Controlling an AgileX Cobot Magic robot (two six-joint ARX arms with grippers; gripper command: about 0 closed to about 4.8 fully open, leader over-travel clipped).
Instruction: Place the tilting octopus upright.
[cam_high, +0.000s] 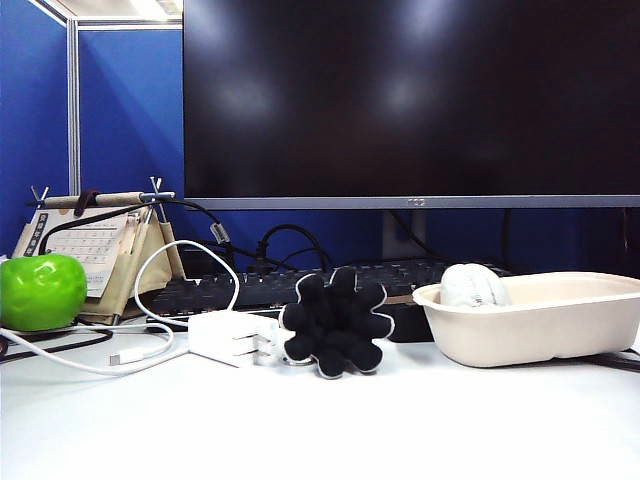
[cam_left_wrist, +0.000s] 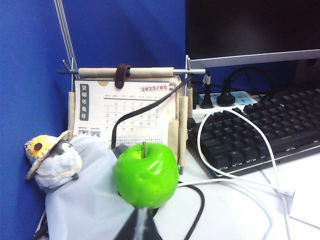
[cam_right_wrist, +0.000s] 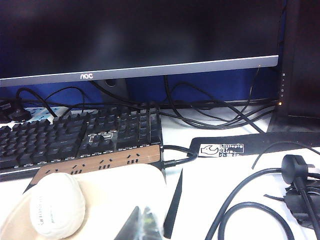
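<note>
- Left wrist view: the left gripper (cam_left_wrist: 141, 226) shows only as a dark closed tip holding nothing, just in front of a green apple (cam_left_wrist: 145, 174); a calendar (cam_left_wrist: 125, 112) stands behind.
- Right wrist view: the right gripper (cam_right_wrist: 141, 225) is likewise closed and empty, over the rim of a beige bowl (cam_right_wrist: 117, 192) holding a white lump (cam_right_wrist: 57, 205).
- Exterior view: neither gripper appears. The octopus (cam_high: 335, 322) lies tipped on the table (cam_high: 320, 425), black underside facing the camera, between a white charger (cam_high: 232, 337) and the bowl, before the keyboard (cam_high: 270, 288).

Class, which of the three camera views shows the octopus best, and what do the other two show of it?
The exterior view: the octopus lies tipped, its black underside facing the camera, beside the white charger. The left and right wrist views show none of it.
</note>
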